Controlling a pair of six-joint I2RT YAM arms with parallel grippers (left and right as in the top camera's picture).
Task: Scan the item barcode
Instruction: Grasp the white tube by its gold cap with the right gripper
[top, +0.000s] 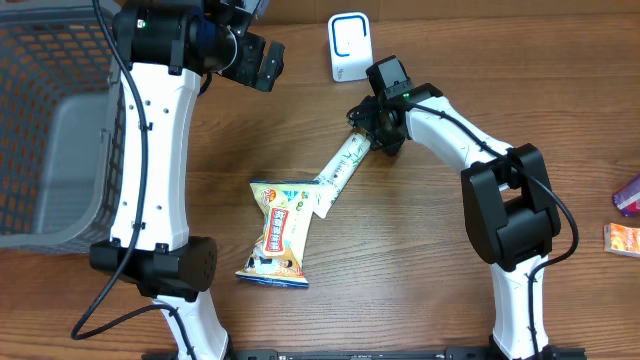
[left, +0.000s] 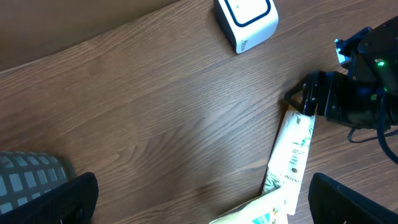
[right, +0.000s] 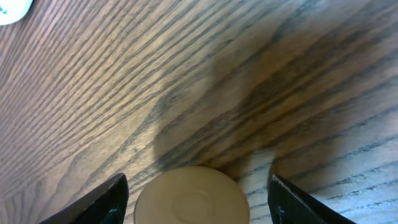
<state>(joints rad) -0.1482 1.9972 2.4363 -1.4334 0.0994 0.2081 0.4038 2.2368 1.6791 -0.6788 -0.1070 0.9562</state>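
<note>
Right gripper (left: 301, 104) jaws spread astride cream round cap (right: 191, 196) of slim white-and-green tube (top: 343, 160), contact unclear | left gripper (top: 258, 62) jaws wide | tube likely light, squashy: pinch stiff cap.

Wood-grain desk (top: 400, 290). On it: white scanner (top: 350, 45) at far edge, ctr. White tube (top: 340, 172) lying diag., near end overlapping corner of snack pouch (top: 280, 235), flat. Grey mesh basket (top: 50, 150) L side. Orange box (top: 622, 240) + purple pkt (top: 628, 195) at R edge.
</note>
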